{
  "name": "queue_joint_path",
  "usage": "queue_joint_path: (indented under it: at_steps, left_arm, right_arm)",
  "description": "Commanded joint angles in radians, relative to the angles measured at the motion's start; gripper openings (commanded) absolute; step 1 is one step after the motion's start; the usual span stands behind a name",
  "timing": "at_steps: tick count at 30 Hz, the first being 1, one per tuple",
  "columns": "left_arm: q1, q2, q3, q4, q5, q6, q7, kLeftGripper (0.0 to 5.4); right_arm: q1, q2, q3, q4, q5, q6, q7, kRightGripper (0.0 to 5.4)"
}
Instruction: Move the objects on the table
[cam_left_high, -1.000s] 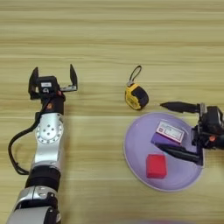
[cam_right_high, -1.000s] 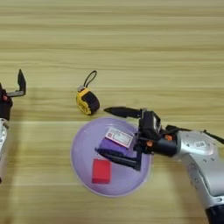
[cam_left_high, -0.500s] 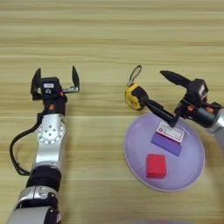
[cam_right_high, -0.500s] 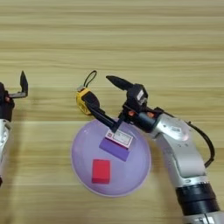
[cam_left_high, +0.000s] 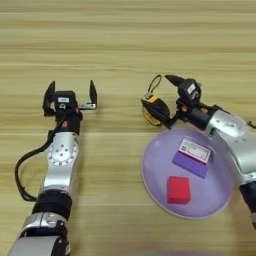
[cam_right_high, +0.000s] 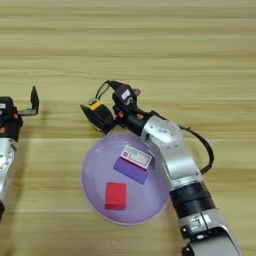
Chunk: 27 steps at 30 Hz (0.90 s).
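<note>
Above the table, my right gripper stands open over the yellow-and-black tape measure. One finger reaches past its far side by the black cord loop, the other passes above its top. Just below lies the round lilac plate. A purple block with a white-red label and a small red cube rest on the plate, both free of the gripper. At the left, my left gripper is held open above the wood with nothing between its fingers.
My left arm stretches down the left side toward the near edge. My right forearm crosses the plate's right rim.
My right gripper has swung from over the purple block on the plate up and left to the tape measure. The block stays on the plate. The left arm has drifted slightly to the right.
</note>
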Motion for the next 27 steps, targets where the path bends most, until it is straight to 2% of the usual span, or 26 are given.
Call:
queue_joint_path:
  at_steps: [1,5,10,19,27]
  left_arm:
    - [-0.018,0.005,-0.009,0.014,0.014,0.018,-0.007,5.4]
    - [-0.02,0.004,-0.013,0.017,0.014,0.015,-0.007,5.4]
    - [-0.021,0.002,-0.018,0.017,0.015,0.014,-0.004,5.4]
    - [-0.023,-0.002,-0.024,0.014,0.019,0.016,0.0,5.4]
    - [-0.024,-0.002,-0.031,0.016,0.017,0.015,0.004,5.4]
  right_arm:
    - [-0.06,0.004,-0.009,0.037,0.0,0.113,-0.014,5.37]
    - [-0.121,0.0,-0.027,0.115,-0.01,0.162,-0.033,5.37]
    - [-0.155,-0.001,-0.023,0.166,-0.014,0.208,-0.017,5.37]
    - [-0.174,-0.015,0.018,0.183,-0.034,0.294,0.032,5.37]
    - [-0.186,-0.011,0.028,0.226,-0.054,0.3,0.051,5.37]
